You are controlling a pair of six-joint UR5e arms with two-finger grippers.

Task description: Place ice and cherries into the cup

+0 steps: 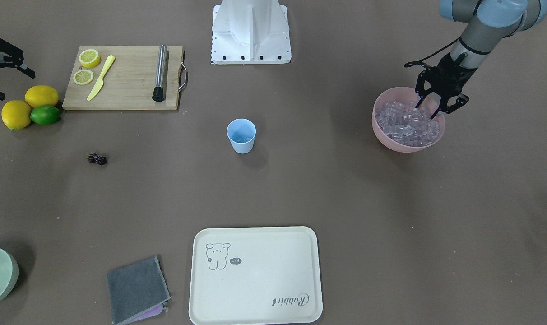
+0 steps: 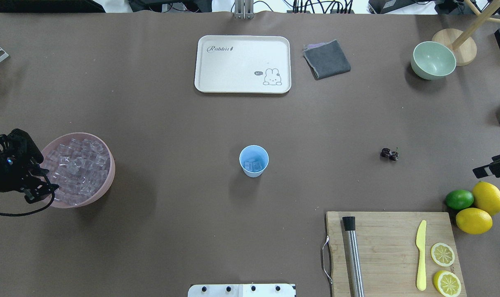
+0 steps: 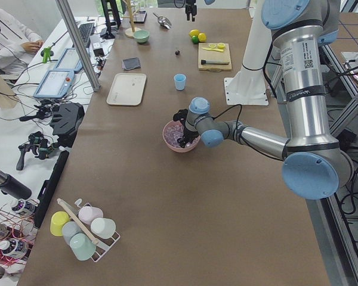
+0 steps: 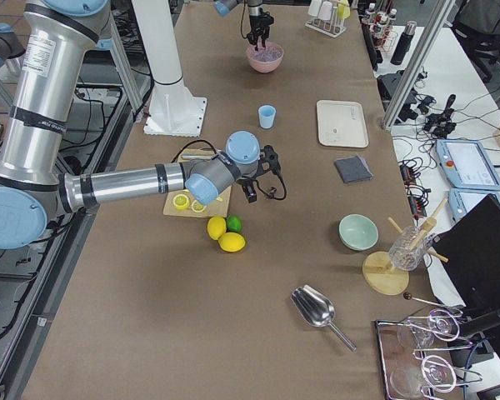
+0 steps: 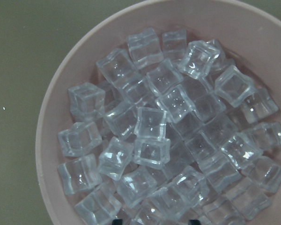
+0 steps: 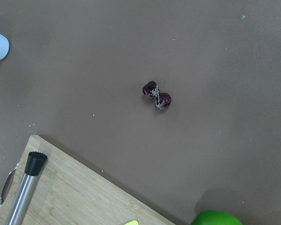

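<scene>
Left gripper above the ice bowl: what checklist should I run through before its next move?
1. Left gripper open over the heap: ok.
2. Small clear ice cubes available in the wide pink plastic bowl: ok, plenty.
3. Cube lined up between the fingers: cannot tell, as the wrist view barely shows the fingertips.
4. Small light blue plastic cup upright, standing alone: ok, a few cubes inside.
5. Dark red cherries in the cup: not ok, they lie on the brown table.
</scene>
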